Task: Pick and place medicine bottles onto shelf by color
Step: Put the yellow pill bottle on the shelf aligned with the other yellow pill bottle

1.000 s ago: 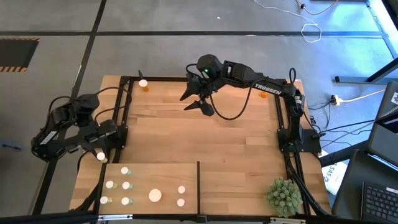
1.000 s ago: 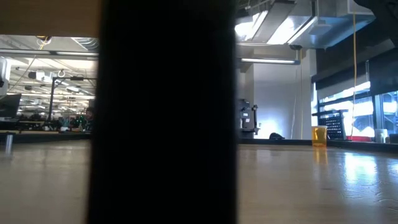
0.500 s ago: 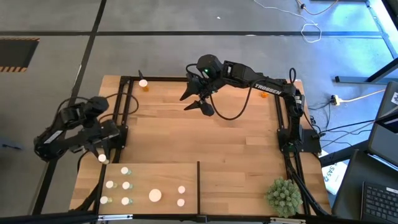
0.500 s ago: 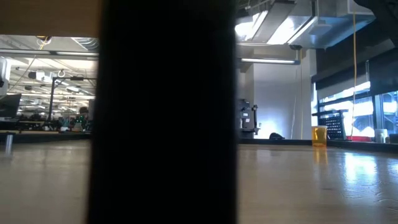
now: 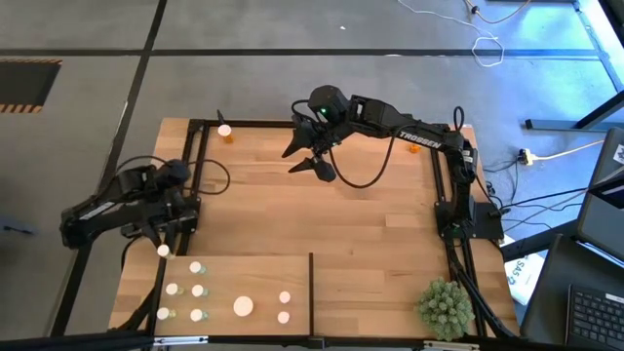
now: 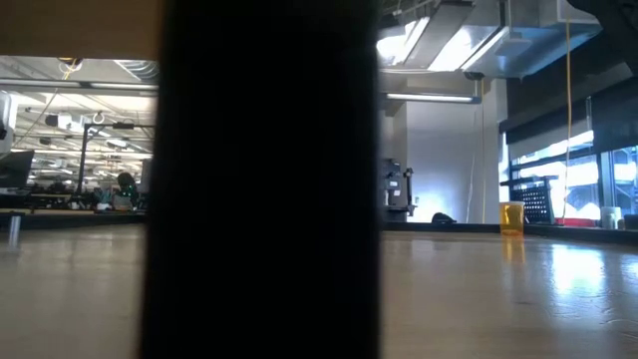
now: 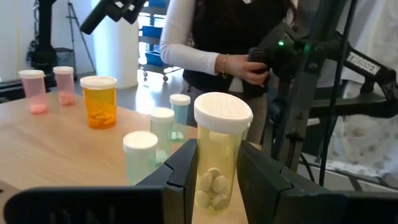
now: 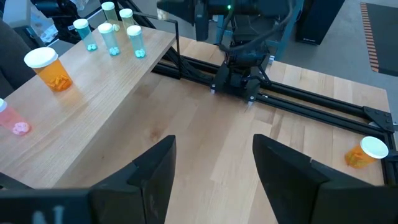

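Gripping a yellowish bottle [image 7: 219, 158], the left claw [image 7: 217, 168] seems only a blur overhead.

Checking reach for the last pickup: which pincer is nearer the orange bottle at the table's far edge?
The right pincer, open, hovers to that orange bottle's right. The left pincer, holding a pale bottle, is farther, near the shelf.

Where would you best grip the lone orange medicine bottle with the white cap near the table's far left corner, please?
The orange bottle stands upright and alone, so grip its round body just under the white cap, coming straight down. The open right gripper hovers nearest.
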